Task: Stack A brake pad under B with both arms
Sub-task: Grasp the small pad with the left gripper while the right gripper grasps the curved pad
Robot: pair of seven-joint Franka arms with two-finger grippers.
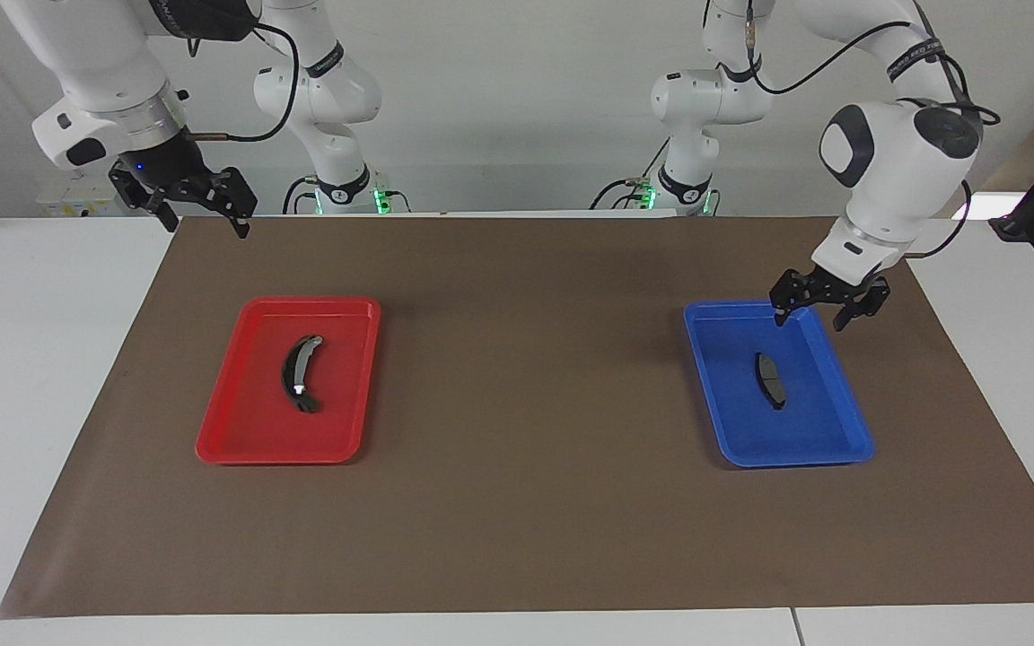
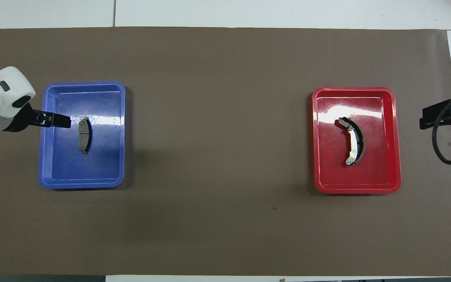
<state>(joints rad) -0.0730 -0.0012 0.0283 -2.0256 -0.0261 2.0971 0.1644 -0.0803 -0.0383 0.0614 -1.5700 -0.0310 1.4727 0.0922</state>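
Partly cut off at the overhead view's edge, the right gripper [image 1: 203,213] waited wide-jawed and empty, while the left gripper [image 1: 811,311], jaws spread, hung empty over the blue plastic tray [image 1: 827,444] holding the short dark grey brake pad [image 1: 769,379].

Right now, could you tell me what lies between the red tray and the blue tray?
Nothing: between the red tray and the blue tray there is only bare brown mat, as the overhead view shows plainly.
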